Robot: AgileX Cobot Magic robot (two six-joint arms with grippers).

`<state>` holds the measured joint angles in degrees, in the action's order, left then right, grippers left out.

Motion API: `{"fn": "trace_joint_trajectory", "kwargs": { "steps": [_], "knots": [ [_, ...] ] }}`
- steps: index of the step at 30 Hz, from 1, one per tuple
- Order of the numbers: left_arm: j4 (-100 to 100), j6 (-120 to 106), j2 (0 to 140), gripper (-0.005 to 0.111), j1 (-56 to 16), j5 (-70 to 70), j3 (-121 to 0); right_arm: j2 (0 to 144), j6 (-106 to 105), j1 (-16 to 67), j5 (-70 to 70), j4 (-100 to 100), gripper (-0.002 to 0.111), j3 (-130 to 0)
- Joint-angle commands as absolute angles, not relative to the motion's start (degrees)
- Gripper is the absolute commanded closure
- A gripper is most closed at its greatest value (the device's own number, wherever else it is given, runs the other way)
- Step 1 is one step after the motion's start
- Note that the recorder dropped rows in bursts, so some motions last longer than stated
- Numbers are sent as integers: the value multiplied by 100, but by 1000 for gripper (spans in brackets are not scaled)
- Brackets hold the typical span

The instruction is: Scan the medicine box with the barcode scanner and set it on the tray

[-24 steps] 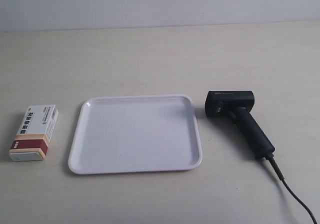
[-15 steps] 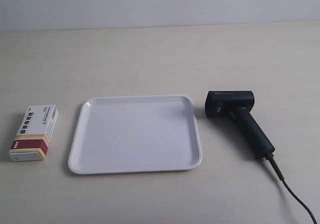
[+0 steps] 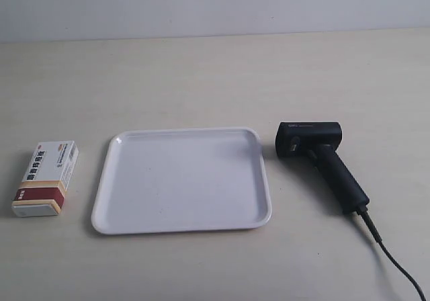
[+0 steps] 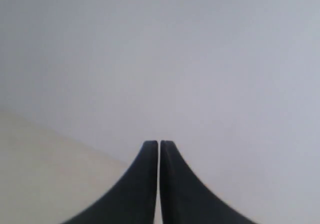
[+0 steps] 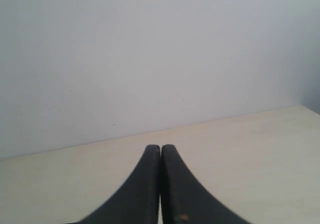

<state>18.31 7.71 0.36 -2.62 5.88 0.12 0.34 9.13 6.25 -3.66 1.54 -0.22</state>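
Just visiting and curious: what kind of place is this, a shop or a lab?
Probably a lab test bench, not a shop: a bare pale table against a blank wall, holding only a box, a tray and a scanner.

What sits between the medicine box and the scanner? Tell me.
The white tray lies between the medicine box and the scanner, touching neither; bare table shows on both sides. The exterior view shows this.

Left fingers (image 4: pixel 150 184) and right fingers (image 5: pixel 150 184) pressed together.
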Motion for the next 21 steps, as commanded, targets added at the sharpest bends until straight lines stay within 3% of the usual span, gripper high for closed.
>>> {"fn": "trace_joint_trajectory", "kwargs": {
  "steps": [1,6,13,17,19,21],
  "knots": [
    [1376,708,0,103,-251,1986,0,0,1659,600,-124,360,108,0],
    [1910,-443,1098,107,-236,1290,-196,0,2121,600,301,604,108,0],
    [1539,-583,4723,107,-252,139,-1161,0,2098,600,334,604,108,0],
    [1412,-622,6601,107,-834,-71,-1623,0,2098,600,334,604,108,0],
    [1412,-707,7257,103,-1206,199,-1778,0,2100,600,315,604,108,0],
    [1412,-732,7820,89,-1515,411,-1946,0,2100,600,315,604,108,0]
  ]
}}
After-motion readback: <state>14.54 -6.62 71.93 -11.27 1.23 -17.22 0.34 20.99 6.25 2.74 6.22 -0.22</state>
